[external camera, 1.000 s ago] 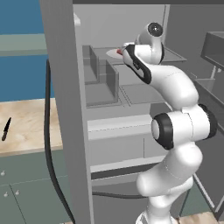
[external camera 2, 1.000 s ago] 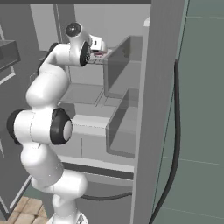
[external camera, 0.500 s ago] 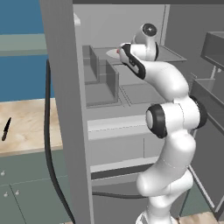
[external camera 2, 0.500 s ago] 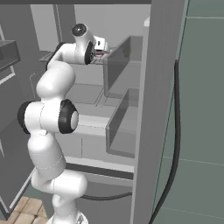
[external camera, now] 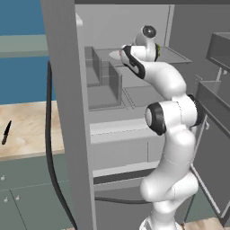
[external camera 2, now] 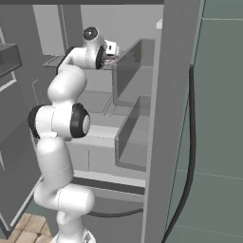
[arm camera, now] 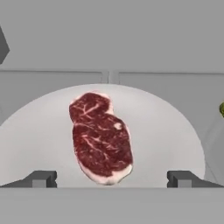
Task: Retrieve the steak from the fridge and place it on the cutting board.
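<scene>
The steak (arm camera: 101,139), a red marbled slab, lies on a white plate (arm camera: 170,131) on an upper shelf inside the fridge (external camera: 63,90). My gripper (arm camera: 111,178) is open and hovers just short of the plate, its two dark fingertips (arm camera: 41,178) standing wide apart on either side of the steak's near end, touching nothing. From the base views the hand (external camera: 134,53) reaches deep onto that shelf, and a bit of red meat (external camera 2: 110,58) shows just past it. The cutting board is out of view.
A yellow-green lump (arm camera: 221,109) sits at the plate's right. Clear door bins (external camera: 105,83) stand beside the arm. The fridge's side wall (external camera 2: 171,95) rises close on the right. A beige counter (external camera: 27,130) with a black knife (external camera: 5,132) lies to the left.
The hand has pushed a little further into the fridge toward the plate, and the arm's elbow has risen and straightened. The gripper has stayed open.
</scene>
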You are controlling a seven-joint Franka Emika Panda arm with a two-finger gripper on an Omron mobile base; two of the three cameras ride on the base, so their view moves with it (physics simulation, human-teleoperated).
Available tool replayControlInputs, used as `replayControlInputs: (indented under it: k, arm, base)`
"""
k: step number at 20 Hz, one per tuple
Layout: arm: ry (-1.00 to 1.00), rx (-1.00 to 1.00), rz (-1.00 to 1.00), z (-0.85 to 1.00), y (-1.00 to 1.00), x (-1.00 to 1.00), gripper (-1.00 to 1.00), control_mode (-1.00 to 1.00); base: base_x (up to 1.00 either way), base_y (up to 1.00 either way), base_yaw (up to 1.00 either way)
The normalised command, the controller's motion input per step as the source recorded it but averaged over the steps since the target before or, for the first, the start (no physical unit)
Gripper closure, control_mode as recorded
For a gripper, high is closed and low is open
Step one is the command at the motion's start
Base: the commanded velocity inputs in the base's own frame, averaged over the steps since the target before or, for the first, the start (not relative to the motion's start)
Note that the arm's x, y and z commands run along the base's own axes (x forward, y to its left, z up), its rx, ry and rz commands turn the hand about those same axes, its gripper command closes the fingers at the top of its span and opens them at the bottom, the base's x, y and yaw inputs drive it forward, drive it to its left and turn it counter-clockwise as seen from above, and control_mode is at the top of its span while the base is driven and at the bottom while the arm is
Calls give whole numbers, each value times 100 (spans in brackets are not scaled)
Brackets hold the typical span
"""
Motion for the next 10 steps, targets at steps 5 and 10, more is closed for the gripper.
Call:
replayControlInputs:
  k: [5,10]
  arm:
    - [8,0,0,-10,0,39,-100,-100]
    - [11,0,0,-13,0,16,-100,-100]
  base:
    - [0,0,0]
    - [0,0,0]
